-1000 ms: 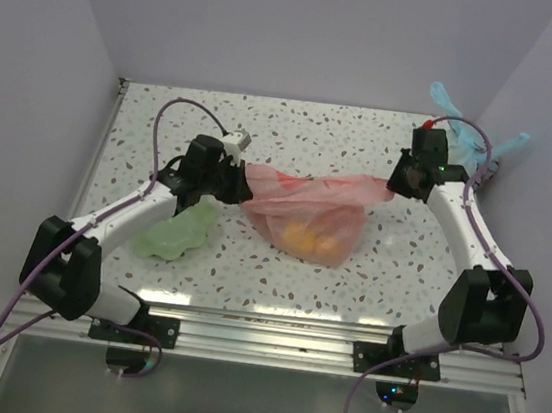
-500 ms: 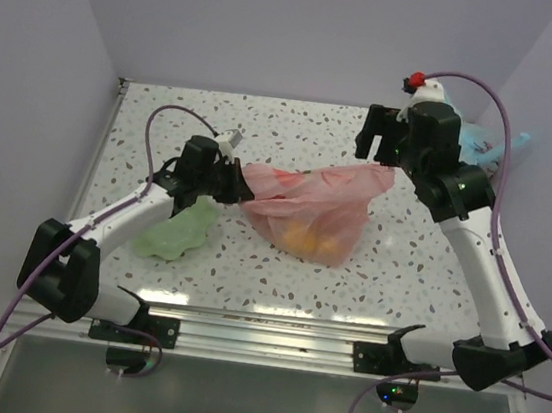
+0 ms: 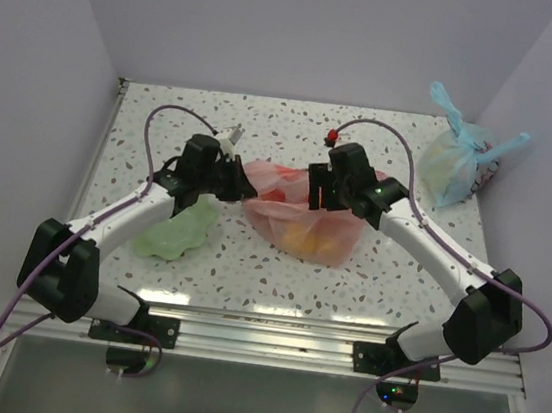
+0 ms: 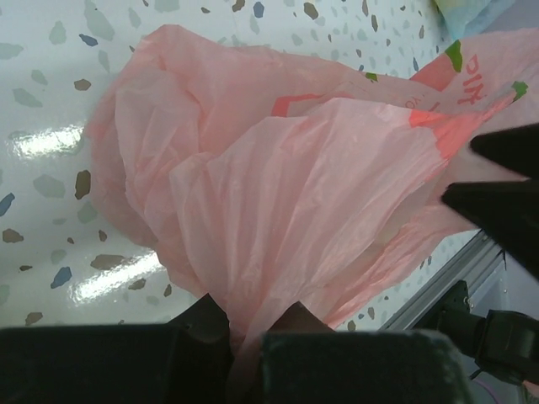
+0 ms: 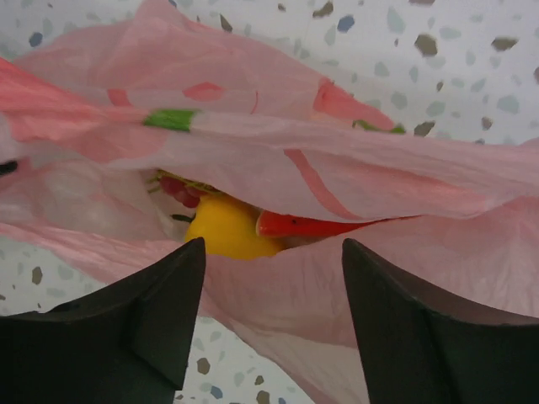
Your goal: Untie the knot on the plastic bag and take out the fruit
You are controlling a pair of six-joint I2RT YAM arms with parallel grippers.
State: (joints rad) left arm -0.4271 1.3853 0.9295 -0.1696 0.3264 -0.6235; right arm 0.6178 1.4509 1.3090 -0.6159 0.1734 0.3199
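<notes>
The pink plastic bag (image 3: 300,215) lies on the speckled table, its mouth gaping. No tied knot shows. My left gripper (image 3: 241,184) is shut on the bag's left edge; in the left wrist view (image 4: 253,324) the pink film (image 4: 295,168) runs between its jaws. My right gripper (image 3: 316,193) is open just above the bag's mouth, jaws wide apart (image 5: 274,252). Inside the mouth I see a yellow fruit (image 5: 223,231), a red watermelon slice (image 5: 312,225) and dark red grapes (image 5: 181,192). Orange-yellow fruit shows through the film (image 3: 302,238).
A wavy-edged green dish (image 3: 177,233) lies on the table under my left arm. A light blue tied bag (image 3: 453,163) stands at the back right against the wall. Walls close the table on the left, back and right.
My right gripper let go of the bag's right end, rose, swung left and came down open over the bag's mouth. The bag slackened. My left gripper kept its hold.
</notes>
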